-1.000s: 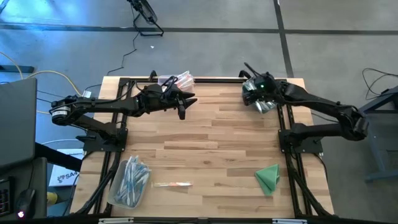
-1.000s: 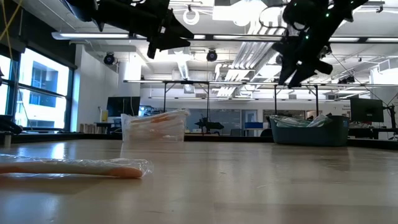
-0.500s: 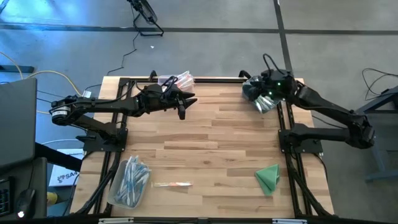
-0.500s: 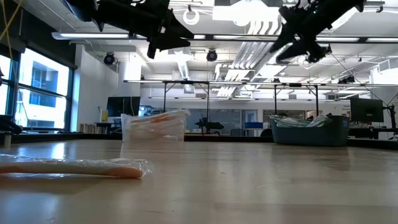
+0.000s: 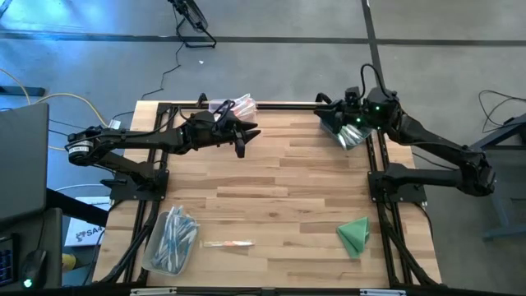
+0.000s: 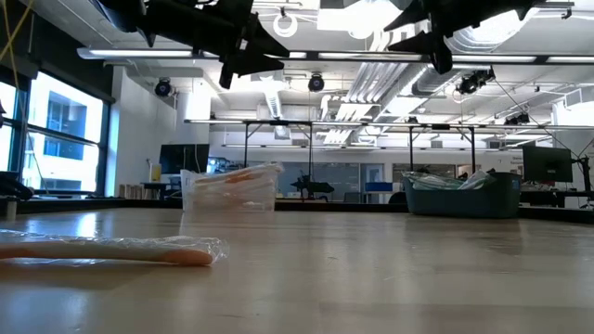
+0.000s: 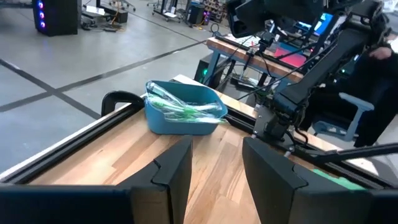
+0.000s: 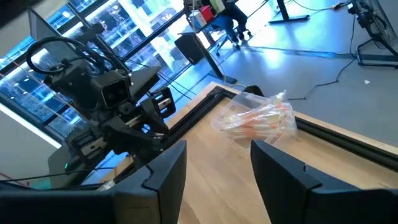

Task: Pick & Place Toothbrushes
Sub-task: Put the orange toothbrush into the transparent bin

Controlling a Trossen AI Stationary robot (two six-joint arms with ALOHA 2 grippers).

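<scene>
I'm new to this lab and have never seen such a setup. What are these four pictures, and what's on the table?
Two dark robot arms stand at a wooden table. One camera looks straight down, one sits level with the tabletop, and one rides on each wrist, looking out past that arm's own two fingers.

From above, the left gripper and the right gripper both hover near the far edge. Both are open and hold nothing.

On the table: a clear bin of pink-orange toothbrushes at the far edge beside the left gripper, a blue bin of green toothbrushes at the far right, a clear bin of blue toothbrushes near the front left, one wrapped pink-orange toothbrush lying loose beside it, and a folded green cloth at the front right.
</scene>
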